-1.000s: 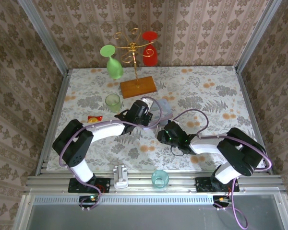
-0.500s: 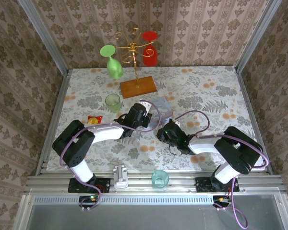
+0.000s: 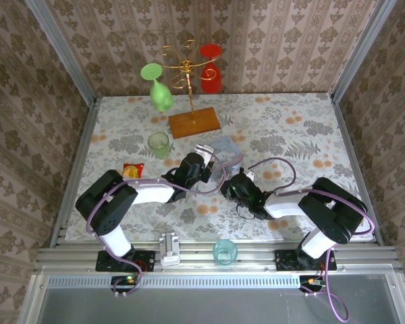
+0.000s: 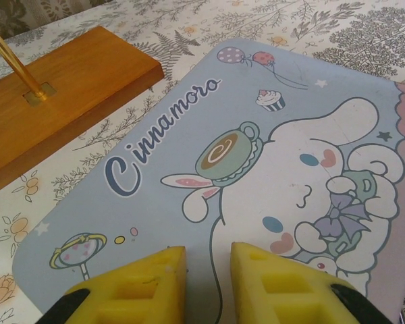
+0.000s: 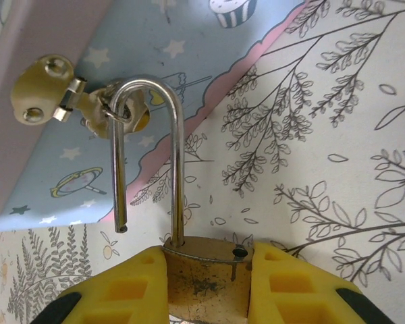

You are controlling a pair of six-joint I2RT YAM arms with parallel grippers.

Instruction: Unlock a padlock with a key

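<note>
The brass padlock [image 5: 206, 283] is clamped by its body between my right gripper's [image 5: 208, 260] yellow fingers [image 5: 121, 290]. Its silvery shackle [image 5: 177, 169] stands sprung open, the free end hanging loose, and the loop is still hooked through the clasp [image 5: 88, 108] of the pale blue tin [image 5: 121, 61]. My left gripper [image 4: 208, 260] is open just above the tin's cartoon lid [image 4: 277, 155], nothing between its fingers. In the top view the tin [image 3: 224, 148] lies between the left gripper [image 3: 206, 159] and the right gripper [image 3: 228, 183]. The key is out of view.
A wooden base [image 3: 194, 122] with a gold rack holds a green glass [image 3: 159, 93] and a red glass [image 3: 211, 75]. A green cup [image 3: 158, 144] and a gold-and-red packet [image 3: 132, 168] lie left of the tin. A teal cup [image 3: 224, 251] stands on the near rail.
My left gripper has barely moved. The right gripper has barely moved, with the padlock still in it.
</note>
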